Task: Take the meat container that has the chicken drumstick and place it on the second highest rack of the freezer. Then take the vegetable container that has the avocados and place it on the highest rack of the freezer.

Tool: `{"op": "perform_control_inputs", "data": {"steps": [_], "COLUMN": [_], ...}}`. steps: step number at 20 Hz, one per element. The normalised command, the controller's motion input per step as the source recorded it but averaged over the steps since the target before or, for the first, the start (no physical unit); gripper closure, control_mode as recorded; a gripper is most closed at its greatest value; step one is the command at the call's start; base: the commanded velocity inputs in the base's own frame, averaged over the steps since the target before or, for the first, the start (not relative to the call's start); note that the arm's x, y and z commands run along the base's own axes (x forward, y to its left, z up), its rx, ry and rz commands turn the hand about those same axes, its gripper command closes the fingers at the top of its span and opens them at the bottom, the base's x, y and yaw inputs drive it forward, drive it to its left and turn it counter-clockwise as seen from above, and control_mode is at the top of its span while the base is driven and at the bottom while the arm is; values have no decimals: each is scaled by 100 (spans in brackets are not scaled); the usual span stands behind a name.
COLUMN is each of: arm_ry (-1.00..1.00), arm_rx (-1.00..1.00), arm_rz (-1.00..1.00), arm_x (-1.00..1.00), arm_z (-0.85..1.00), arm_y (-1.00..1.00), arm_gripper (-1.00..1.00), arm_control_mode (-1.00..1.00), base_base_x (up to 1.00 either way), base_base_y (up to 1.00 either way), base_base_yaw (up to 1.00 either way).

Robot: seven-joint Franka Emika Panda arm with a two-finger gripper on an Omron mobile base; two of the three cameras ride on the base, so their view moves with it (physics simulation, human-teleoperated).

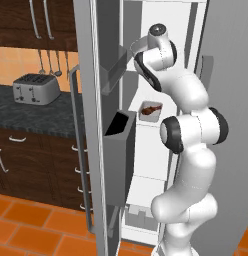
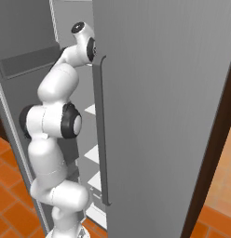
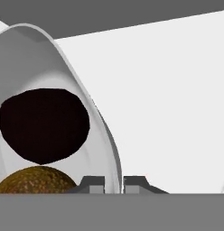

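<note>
Hand [image 3: 113, 182] clamped on vegetable container [image 3: 50, 67] rim, avocados [image 3: 44, 124] inside, over white freezer [image 1: 146, 165] shelf. Meat container [image 1: 150, 111] on lower shelf.

Flat, even rendered light fills all three pictures, with no visible lamp and no glare. The base views are sharp but coarse, with stair-stepped edges along the freezer door [image 1: 91, 125] and its bar handle [image 2: 99, 130]. The freezer interior [image 1: 151, 165] reads bright and washed out, its shelves barely separated in tone. Soft shading rounds the white arm [image 1: 188, 125]. In the hand view the shelf surface [image 3: 168, 103] is near-white, and the dark avocado [image 3: 44, 124] is a featureless black patch without highlights.
</note>
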Motion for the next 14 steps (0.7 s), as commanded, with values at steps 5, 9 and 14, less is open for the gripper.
{"op": "perform_control_inputs", "data": {"steps": [5,9,14], "arm_ry": [0,0,-2], "arm_rx": [0,0,0], "arm_rz": [-2,0,-1], "arm_x": [33,19,5], "arm_z": [-17,-40,-32], "arm_y": [-11,-14,-3], "arm_gripper": [100,100,100], "arm_control_mode": [-100,-100,-100], "base_base_x": [0,0,0], "base_base_y": [0,0,0], "base_base_yaw": [0,0,0]}}
